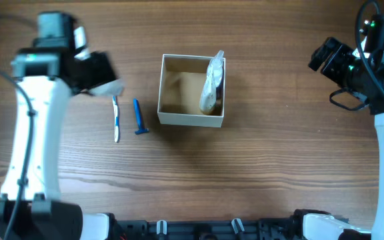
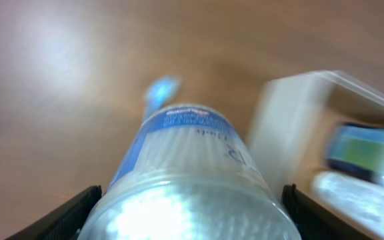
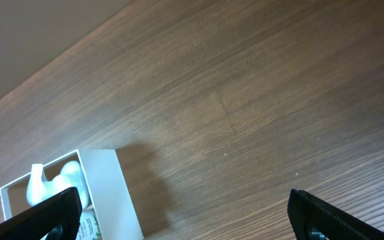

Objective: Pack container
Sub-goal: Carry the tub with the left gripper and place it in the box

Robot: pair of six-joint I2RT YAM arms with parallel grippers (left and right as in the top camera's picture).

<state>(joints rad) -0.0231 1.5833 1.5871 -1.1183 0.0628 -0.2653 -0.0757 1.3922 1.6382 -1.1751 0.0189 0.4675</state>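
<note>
The container (image 1: 191, 119), a square white-walled box with a tan inside, sits at the table's middle. A white plastic-wrapped tube (image 1: 212, 83) leans in its right side. My left gripper (image 1: 105, 83) is left of the box and shut on a clear tub of cotton swabs (image 2: 189, 173) with a blue label. The left wrist view is blurred and shows the box (image 2: 279, 127) just right of the tub. My right gripper (image 1: 322, 57) is open and empty at the far right; its wrist view shows the box wall (image 3: 122, 200) at lower left.
A white and blue toothbrush (image 1: 116, 119) and a blue razor (image 1: 139, 117) lie side by side on the wood table between my left arm and the box. A blurred blue item (image 2: 160, 90) lies beyond the tub.
</note>
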